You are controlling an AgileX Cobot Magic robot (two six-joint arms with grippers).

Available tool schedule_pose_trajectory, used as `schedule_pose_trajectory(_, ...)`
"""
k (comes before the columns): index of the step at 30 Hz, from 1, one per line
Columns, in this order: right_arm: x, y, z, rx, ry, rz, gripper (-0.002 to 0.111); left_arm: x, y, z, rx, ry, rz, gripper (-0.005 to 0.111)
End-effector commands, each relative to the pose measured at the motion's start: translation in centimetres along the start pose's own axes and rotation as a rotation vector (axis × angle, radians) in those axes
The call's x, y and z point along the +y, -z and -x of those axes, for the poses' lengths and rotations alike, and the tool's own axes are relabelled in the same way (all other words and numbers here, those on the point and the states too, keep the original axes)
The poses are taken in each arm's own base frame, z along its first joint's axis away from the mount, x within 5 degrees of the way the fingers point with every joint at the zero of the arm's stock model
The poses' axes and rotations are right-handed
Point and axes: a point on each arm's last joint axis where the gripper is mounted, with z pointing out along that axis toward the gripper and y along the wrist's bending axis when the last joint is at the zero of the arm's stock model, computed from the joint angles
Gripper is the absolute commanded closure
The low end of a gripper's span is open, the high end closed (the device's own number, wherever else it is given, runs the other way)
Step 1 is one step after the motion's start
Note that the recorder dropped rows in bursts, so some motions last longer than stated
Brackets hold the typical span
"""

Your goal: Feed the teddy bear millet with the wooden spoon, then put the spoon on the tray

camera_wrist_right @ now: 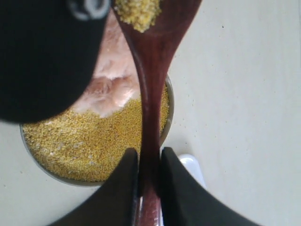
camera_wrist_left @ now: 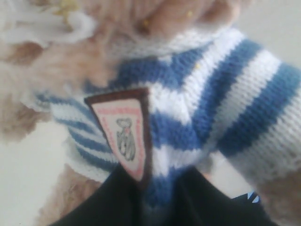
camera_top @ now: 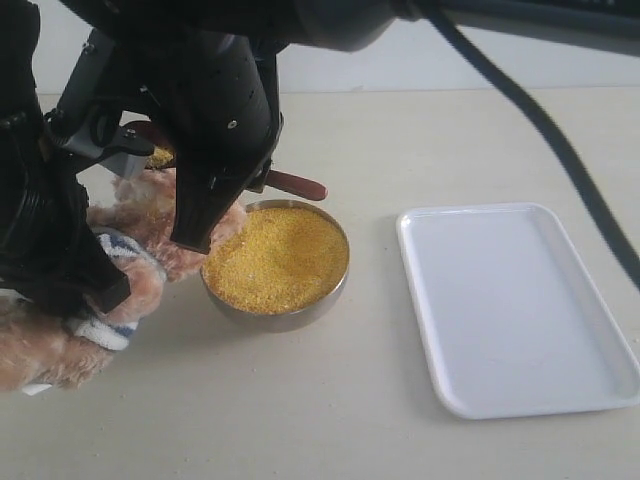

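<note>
The teddy bear (camera_top: 130,225) stands at the left, and its navy-and-white shirt with the chest badge (camera_wrist_left: 123,134) fills the left wrist view. My left gripper (camera_wrist_left: 162,181) is shut on the shirt just below the badge. My right gripper (camera_wrist_right: 149,160) reaches across and is shut on the wooden spoon (camera_wrist_right: 153,70) by its slim handle. The handle's end (camera_top: 297,185) sticks out over the metal bowl (camera_top: 230,305). The spoon's oval bowl (camera_top: 158,157) carries a heap of millet near the bear's head. The metal bowl is full of millet (camera_top: 277,260). The white tray (camera_top: 515,305) lies at the right.
The two black arms crowd the left half of the exterior view and hide most of the bear's head. Bare beige tabletop (camera_top: 320,420) lies in front of the bowl and tray. A tray corner (camera_wrist_right: 190,165) shows beside the right fingers.
</note>
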Motion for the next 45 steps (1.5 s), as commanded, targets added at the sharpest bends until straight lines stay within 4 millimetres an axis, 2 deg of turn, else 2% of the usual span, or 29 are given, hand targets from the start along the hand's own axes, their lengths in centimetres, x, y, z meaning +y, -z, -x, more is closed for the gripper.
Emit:
schedule_pose_trajectory(1,0.5,0.2,0.7,-0.052,0.008,0.016,0.109,-0.3,0.8,0.4,-0.065,0.021,-0.016,0.103)
schedule_pose_trajectory(9,0.3,0.2,0.6,-0.049,0.011,0.001,0.109,-0.1,2.1,-0.5,-0.119,0.023,-0.006,0.103)
schedule_pose_trajectory(18,-0.3,0.9,0.3,-0.062,-0.006,-0.01,0.109,-0.1,1.9,-0.4,-0.111,0.038,-0.008,0.103)
schedule_pose_trajectory(32,-1.3,0.6,-0.2,-0.057,-0.043,0.008,0.109,-0.1,1.9,-0.4,-0.109,0.054,-0.003,0.103)
schedule_pose_trajectory(39,-1.6,0.4,-0.3,-0.052,-0.052,0.006,0.109,-0.2,-0.1,-1.5,-0.031,0.046,0.009,0.103)
schedule_pose_trajectory(45,-1.3,0.4,-0.3,-0.059,-0.061,0.041,0.109,0.0,0.9,-1.8,-0.076,0.061,0.017,0.103)
